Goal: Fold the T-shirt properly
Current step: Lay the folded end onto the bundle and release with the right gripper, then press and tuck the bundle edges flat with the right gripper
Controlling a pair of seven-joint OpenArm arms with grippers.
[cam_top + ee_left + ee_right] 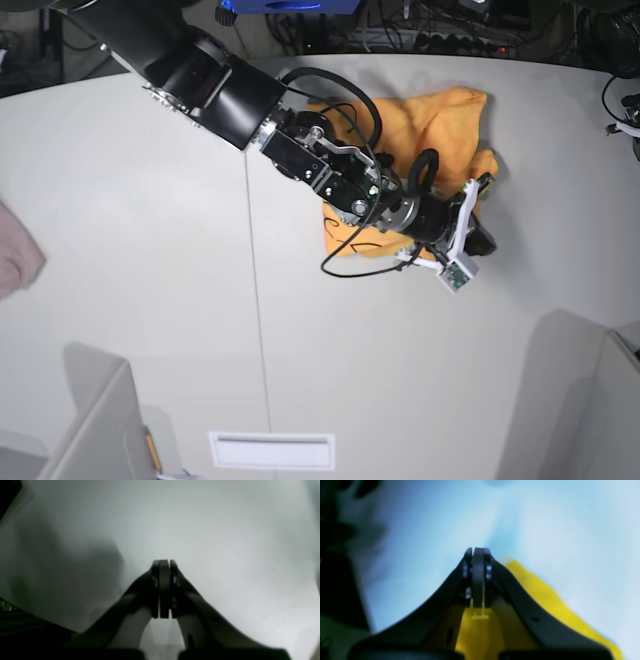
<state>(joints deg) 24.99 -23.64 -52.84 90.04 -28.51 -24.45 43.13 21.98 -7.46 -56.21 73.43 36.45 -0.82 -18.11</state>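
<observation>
T-shirt (440, 130) first: it lies bunched in a crumpled heap on the far right part of the white table (130, 200), nowhere near flat. My right gripper (478, 552) reaches across it to its near right edge; in the right wrist view the jaws sit pressed together, with yellow fabric directly beneath and beside them. I cannot tell whether any cloth is actually pinched between them.

My worry is that if I lift from here, I may drag up several layers at once or only a loose fold, and the heap would twist tighter instead of opening. The black cables looping off the arm hang right over the fabric and could snag it.

My left gripper (163, 566) has its jaws together too, holding nothing, over bare table; I see only part of it in the base view, at the far right edge.

On the far left edge lies a pinkish cloth (15, 255), well apart from the shirt. Grey panels (95, 425) stand at the near corners, clear of the work.
</observation>
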